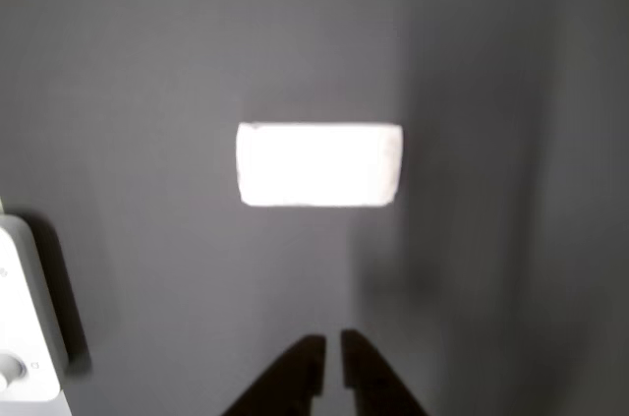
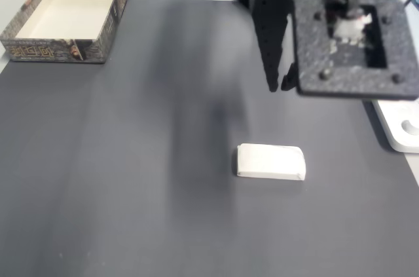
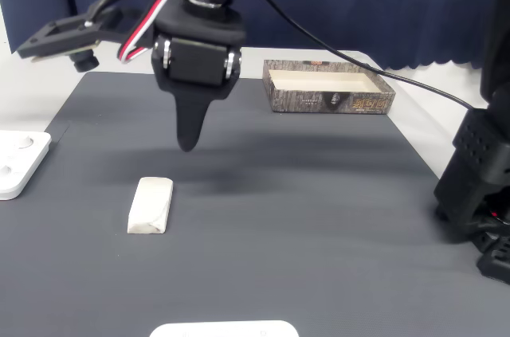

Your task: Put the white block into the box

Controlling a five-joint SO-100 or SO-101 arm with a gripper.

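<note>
In the other view the white block (image 1: 319,164) lies flat on the dark surface (image 1: 138,62), apart from the fingers (image 1: 298,377), which stand nearly closed and empty; in a fixed view the box (image 2: 65,16) sits far left; in another, the gripper (image 3: 187,142) hangs above the block.

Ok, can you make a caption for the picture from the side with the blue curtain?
The gripper hangs closed above the white block, with the box behind.

Matt white block (image 2: 271,162), printed cardboard box (image 2: 62,50), matt grey mat (image 2: 131,179)
</note>
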